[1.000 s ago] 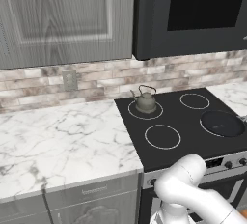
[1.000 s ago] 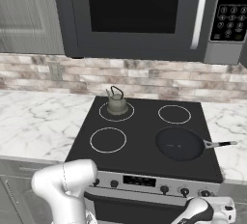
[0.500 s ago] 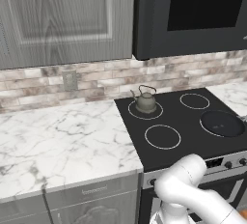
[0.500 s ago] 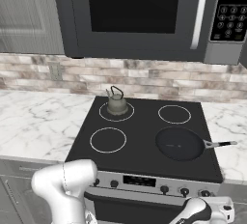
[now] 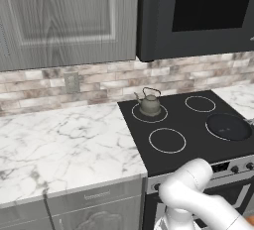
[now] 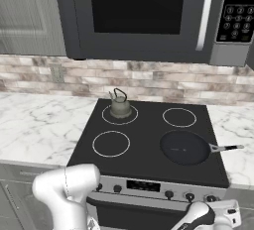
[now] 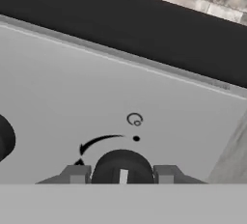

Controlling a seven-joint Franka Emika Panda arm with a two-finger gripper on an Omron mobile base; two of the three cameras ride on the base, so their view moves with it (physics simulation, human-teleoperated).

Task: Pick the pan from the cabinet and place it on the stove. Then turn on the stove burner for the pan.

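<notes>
The black pan lies on the front right stove burner, its thin handle pointing right; it also shows at the right in the left base view. The stove is black glass with white rings and a silver knob strip. In the hand view my gripper sits on a black knob of that strip, one fingertip against each side. My white hand hangs low at the strip's right end. The grey cabinet has its door closed.
A small grey-green kettle stands on the rear left ring. A black microwave hangs over the stove. White marble counter runs to the left, with grey drawer fronts below. Another knob sits at the left edge of the hand view.
</notes>
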